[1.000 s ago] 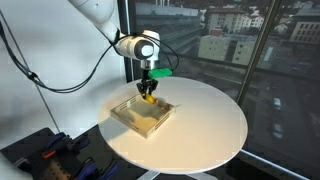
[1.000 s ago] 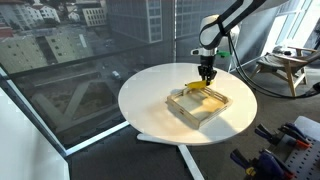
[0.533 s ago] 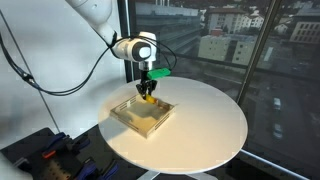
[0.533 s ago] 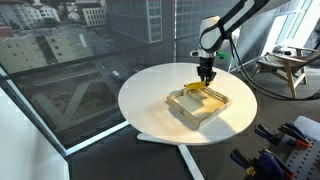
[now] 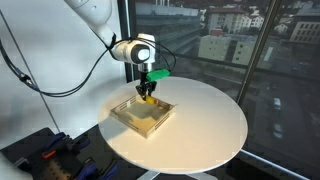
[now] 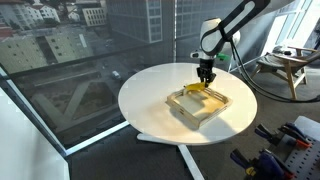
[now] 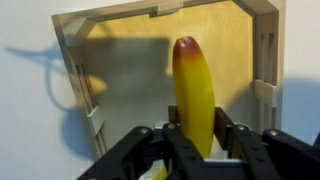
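We have the gripper (image 7: 196, 142) partly closed on the banana (image 7: 195, 90), with a finger (image 7: 178, 140) pressed to each side of the fruit's near end. Nothing else is in its grasp.

In the wrist view the banana's long axis runs straight out from between the fingers and up the frame. Its dark tip points at the far wall of the wooden tray (image 7: 160, 12) and stops short of it. The whole fruit sits inside the tray's outline, about midway between the two side walls.

In both exterior views the gripper (image 5: 148, 88) hangs over the tray (image 5: 126, 119) near one edge, and the banana (image 5: 148, 97) slopes down from it. From the other side the banana (image 6: 196, 88) reaches sideways from the gripper (image 6: 205, 78) over the tray (image 6: 190, 112). At this size we cannot tell whether its low end touches the tray floor or rides just above it.

We count one banana, one tray, one round white table (image 5: 210, 120) under them, and one arm.
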`<state>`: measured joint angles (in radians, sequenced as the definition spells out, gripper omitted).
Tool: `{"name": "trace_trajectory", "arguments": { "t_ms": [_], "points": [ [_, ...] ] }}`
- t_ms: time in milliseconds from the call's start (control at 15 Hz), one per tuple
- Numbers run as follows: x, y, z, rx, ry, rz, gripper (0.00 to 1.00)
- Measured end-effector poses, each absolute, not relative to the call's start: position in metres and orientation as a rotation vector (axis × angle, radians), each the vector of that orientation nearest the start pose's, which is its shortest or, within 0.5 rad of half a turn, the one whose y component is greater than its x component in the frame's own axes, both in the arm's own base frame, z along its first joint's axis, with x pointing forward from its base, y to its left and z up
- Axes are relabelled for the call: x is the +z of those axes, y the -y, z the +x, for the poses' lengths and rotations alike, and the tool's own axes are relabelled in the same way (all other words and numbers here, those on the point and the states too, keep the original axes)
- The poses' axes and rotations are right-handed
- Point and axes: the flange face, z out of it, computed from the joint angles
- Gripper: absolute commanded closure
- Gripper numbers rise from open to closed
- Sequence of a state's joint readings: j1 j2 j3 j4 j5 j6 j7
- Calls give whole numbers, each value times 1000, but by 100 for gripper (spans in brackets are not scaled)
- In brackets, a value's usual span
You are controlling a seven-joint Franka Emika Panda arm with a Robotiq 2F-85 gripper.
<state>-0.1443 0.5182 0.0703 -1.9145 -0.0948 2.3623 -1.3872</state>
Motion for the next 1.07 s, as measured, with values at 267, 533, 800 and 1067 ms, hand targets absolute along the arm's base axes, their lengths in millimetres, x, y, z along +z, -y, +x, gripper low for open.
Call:
{"name": "trace_trajectory", "arguments": {
  "t_ms": [267,533,800,1067],
  "points": [
    [210,48,615,121,1976,-2398,87],
    [202,46,611,127,1983,-2383,87],
    [190,45,611,117,1990,-2379,87],
    [170,46,610,120,1985,-2374,87]
  ]
}}
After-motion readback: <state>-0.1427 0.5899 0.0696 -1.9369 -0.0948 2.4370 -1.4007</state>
